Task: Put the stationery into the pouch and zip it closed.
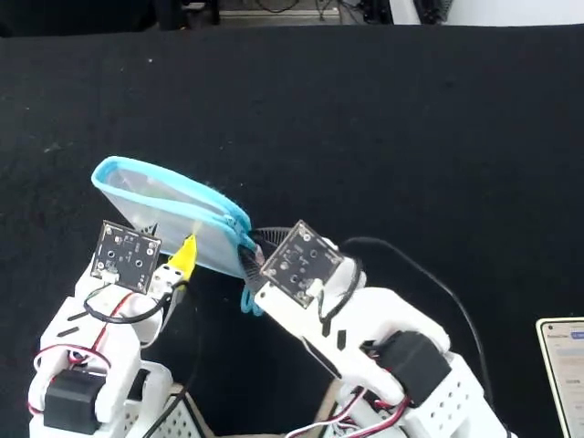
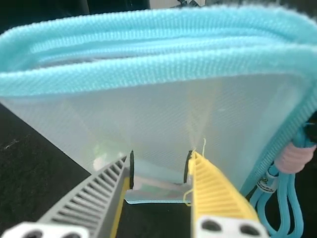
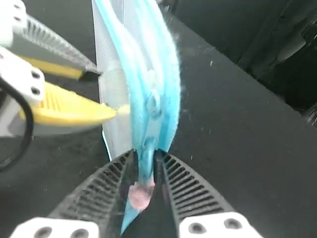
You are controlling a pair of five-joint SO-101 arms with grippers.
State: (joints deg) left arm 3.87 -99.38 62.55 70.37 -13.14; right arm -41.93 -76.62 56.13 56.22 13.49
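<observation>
The pouch (image 1: 169, 210) is translucent with a light blue zip band and is held up off the black table, tilted. My left gripper (image 1: 186, 248) is open at the pouch's lower edge (image 2: 158, 191), its grey and yellow fingers (image 2: 213, 193) on either side. My right gripper (image 3: 144, 157) is shut on the blue zip pull (image 3: 146, 146) at the pouch's near end (image 1: 245, 245). A pink bead (image 3: 140, 194) and a blue cord (image 2: 277, 198) hang from that pull. The zip band (image 2: 148, 54) looks drawn together only near my right gripper. What is inside the pouch cannot be made out.
A phone (image 1: 566, 370) lies at the table's right front edge. The black table (image 1: 411, 137) stretches wide beyond and to the right of the pouch. Both arm bases crowd the near edge.
</observation>
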